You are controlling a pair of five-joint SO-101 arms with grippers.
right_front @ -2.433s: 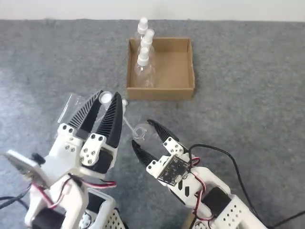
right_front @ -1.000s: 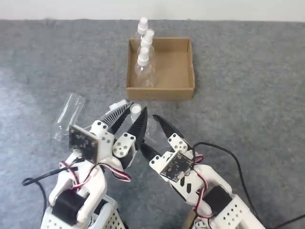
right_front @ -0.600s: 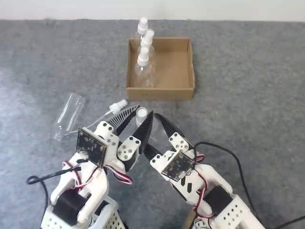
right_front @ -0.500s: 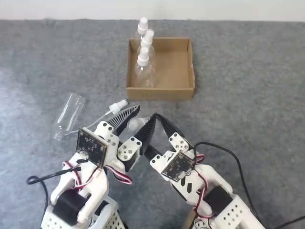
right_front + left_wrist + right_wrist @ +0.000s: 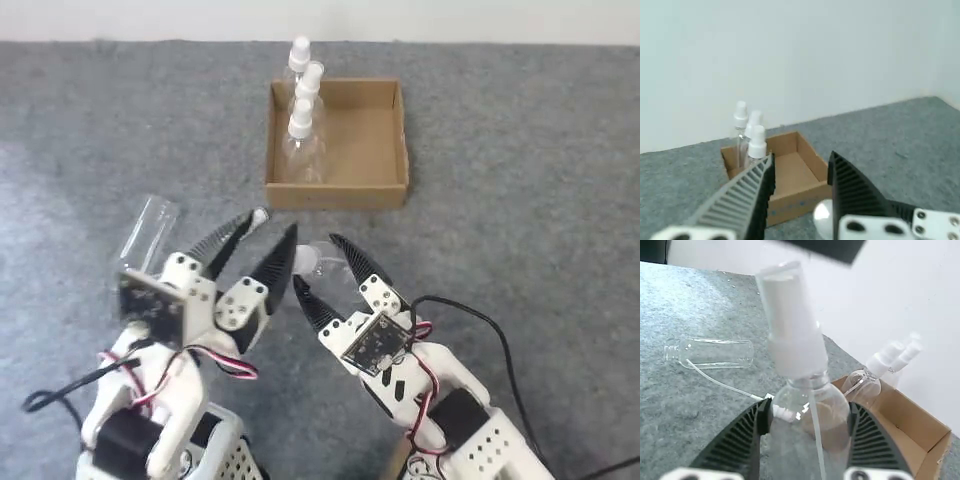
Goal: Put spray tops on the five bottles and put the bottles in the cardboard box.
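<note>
Loose spray top (image 5: 260, 214): largely hidden behind the left gripper (image 5: 271, 222). Its thin tube is seen lying on the grey carpet (image 5: 520, 200) in the right wrist view. Whether the cap (image 5: 792, 330) on the held bottle (image 5: 810, 415) is screwed home cannot be told; it is seen seated on the neck.

Left gripper is pointed toward the cardboard box (image 5: 404, 140), jaws part open, nothing gripped, just beside the held bottle. Right gripper (image 5: 316, 262) is closed around the body of the held bottle, near the front of the box.

Three capped bottles (image 5: 303, 135) are stood in the box along one wall. An uncapped bottle (image 5: 147, 232) is lying on the carpet, well apart from the box.
</note>
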